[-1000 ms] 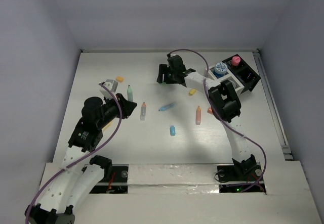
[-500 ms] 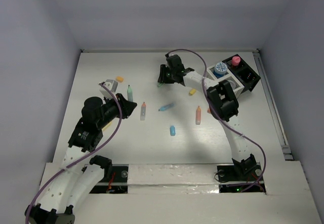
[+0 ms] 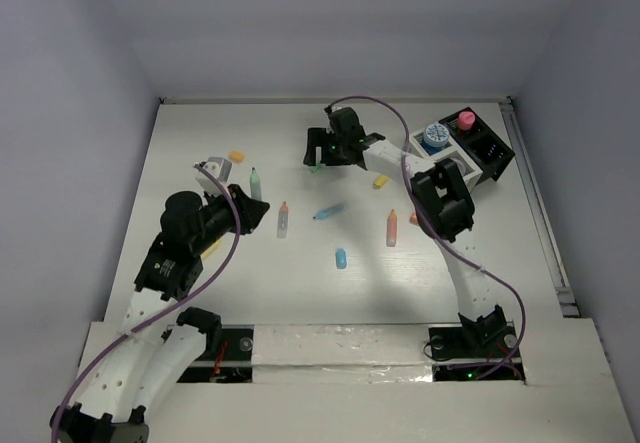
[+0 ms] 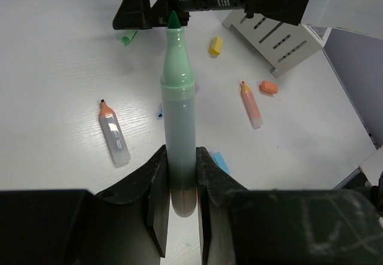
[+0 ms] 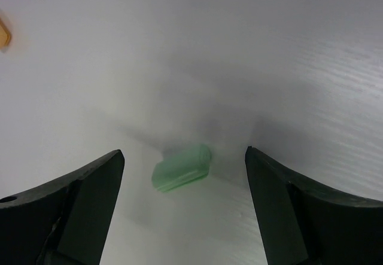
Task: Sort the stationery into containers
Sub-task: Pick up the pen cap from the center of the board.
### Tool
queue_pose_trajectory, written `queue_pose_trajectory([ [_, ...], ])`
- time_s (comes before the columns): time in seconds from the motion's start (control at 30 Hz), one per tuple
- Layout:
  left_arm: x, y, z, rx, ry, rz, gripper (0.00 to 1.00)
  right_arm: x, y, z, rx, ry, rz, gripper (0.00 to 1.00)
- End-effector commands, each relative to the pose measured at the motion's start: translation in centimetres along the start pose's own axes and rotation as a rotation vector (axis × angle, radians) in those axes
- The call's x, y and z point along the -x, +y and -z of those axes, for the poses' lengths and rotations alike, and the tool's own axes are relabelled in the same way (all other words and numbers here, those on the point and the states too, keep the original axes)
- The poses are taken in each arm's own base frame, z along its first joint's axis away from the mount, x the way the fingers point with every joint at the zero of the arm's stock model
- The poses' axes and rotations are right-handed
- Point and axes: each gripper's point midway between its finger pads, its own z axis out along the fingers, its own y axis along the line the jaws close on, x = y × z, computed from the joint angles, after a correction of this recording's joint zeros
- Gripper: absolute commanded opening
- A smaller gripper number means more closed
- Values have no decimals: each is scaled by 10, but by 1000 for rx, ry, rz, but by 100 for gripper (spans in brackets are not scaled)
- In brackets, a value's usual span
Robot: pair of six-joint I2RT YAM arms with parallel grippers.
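While the right claw [image 5: 181, 154] hung spread wide with a small mint cap [image 5: 181, 168] lying loose between its jaws, a careless squeeze could have rolled the cap away, as the left claw [image 4: 179, 175] clamped an uncapped mint marker [image 4: 178, 97] pointing straight ahead.

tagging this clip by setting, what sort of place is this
Most likely a robotics lab test cell, not a real desk: a white table boxed in by plain walls, a left arm and right arm bolted at its near edge, and loose markers with a small organizer.
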Motion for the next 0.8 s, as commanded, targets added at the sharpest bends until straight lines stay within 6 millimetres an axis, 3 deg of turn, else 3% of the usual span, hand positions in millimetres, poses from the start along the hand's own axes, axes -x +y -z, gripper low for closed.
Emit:
queue_pose_trajectory([
  [0.0, 12, -4, 2, -19, -50, -22, 0, -5, 10, 27, 29, 29, -52, 87],
  [0.2, 12, -5, 3, -24, -53, -23, 0, -23, 21, 33, 87, 62, -94, 81],
  [0.43, 12, -5, 3, -25, -56, -24, 0, -26, 36, 25, 144, 73, -119, 80],
  [0.77, 12, -5, 2, -23, -52, -23, 0, -32, 27, 3, 108, 87, -143, 76],
])
